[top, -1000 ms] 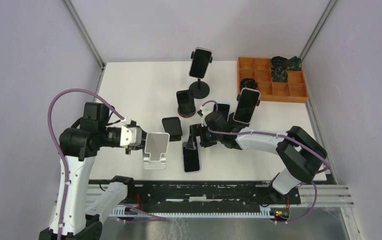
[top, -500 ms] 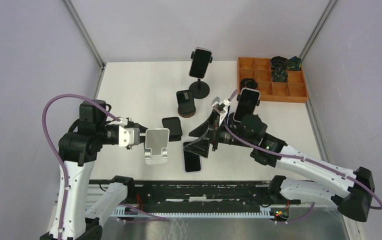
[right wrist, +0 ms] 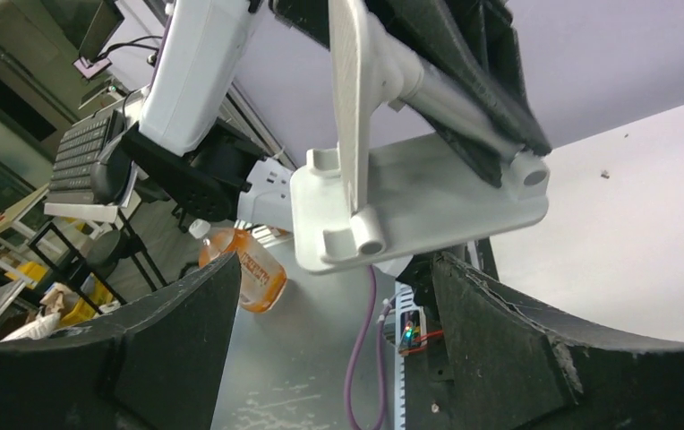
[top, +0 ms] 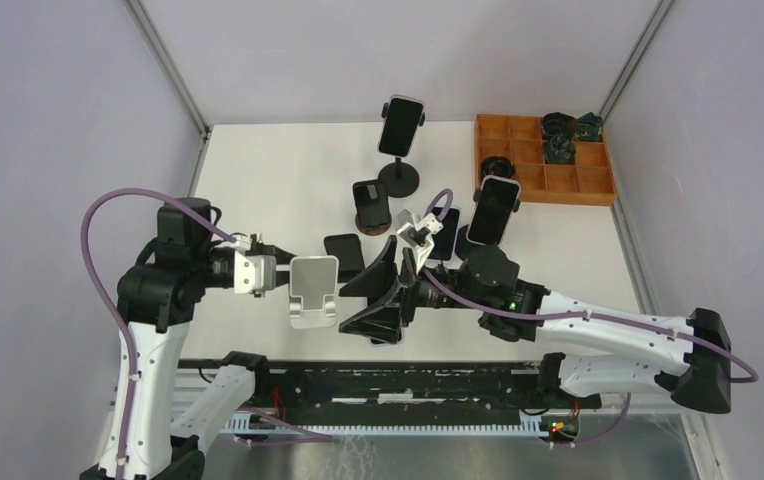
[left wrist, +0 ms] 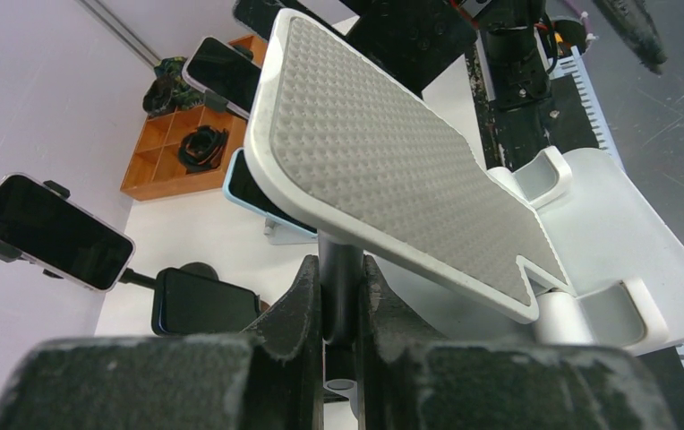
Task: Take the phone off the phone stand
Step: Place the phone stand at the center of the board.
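Observation:
My left gripper (top: 280,278) is shut on the post (left wrist: 339,269) of a white phone stand (top: 313,292), held well above the table, left of its middle. Its ribbed plate (left wrist: 383,148) holds no phone. My right gripper (top: 366,297) is wide open and empty, just right of the stand and pointing at it. In the right wrist view the stand (right wrist: 410,193) hangs between and beyond the open fingers (right wrist: 535,358). A black phone (top: 344,254) lies flat on the table behind the stand. The phone that lay at the near middle is hidden under my right gripper.
Other phones sit on stands further back: one on a tall black round stand (top: 401,126), one on a low brown stand (top: 370,203), a light blue one (top: 446,226) and a black one (top: 495,211). An orange compartment tray (top: 544,160) stands at the back right.
My right gripper has moved left and toward the near edge, still wide open, and now faces the stand. The left arm and the stand have barely moved.

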`<action>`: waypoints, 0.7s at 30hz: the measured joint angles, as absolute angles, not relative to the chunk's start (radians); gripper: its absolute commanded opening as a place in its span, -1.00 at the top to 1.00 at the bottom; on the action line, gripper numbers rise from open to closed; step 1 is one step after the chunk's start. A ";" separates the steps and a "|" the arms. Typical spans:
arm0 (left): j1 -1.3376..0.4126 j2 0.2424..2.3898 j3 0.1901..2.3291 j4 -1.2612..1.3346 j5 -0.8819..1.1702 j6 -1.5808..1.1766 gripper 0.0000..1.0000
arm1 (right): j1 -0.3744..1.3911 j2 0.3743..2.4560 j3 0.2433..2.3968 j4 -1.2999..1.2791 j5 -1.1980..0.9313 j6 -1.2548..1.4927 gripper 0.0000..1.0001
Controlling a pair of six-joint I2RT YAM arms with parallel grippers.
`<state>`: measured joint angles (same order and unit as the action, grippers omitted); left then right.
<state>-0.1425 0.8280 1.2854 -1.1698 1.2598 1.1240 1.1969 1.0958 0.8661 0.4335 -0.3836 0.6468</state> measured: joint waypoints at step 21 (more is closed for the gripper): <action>-0.150 0.792 1.261 -1.172 1.299 1.131 0.96 | 1.233 1.228 0.966 0.600 -0.360 0.681 0.82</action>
